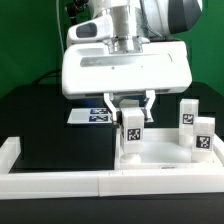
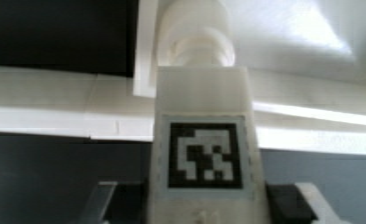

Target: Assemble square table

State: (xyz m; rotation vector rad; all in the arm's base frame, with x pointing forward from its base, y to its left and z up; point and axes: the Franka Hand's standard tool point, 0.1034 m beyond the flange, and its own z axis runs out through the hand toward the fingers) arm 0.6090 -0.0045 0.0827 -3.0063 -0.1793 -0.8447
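Item: leg (image 1: 132,128) clamped in my gripper (image 1: 132,112), upright over tabletop (image 1: 160,157); next, seat and twist it.

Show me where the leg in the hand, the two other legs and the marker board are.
held leg (image 1: 132,127), exterior view, tag face.
two other legs (image 1: 187,116), exterior view, nearer leg's tag.
marker board (image 1: 92,116), exterior view, printed surface.

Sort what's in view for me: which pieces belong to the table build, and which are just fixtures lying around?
Job parts: leg in the pincer, upright on the square top; two more legs standing on it at the exterior view's right.

Fixtures: marker board behind; white border bars edging the black mat.
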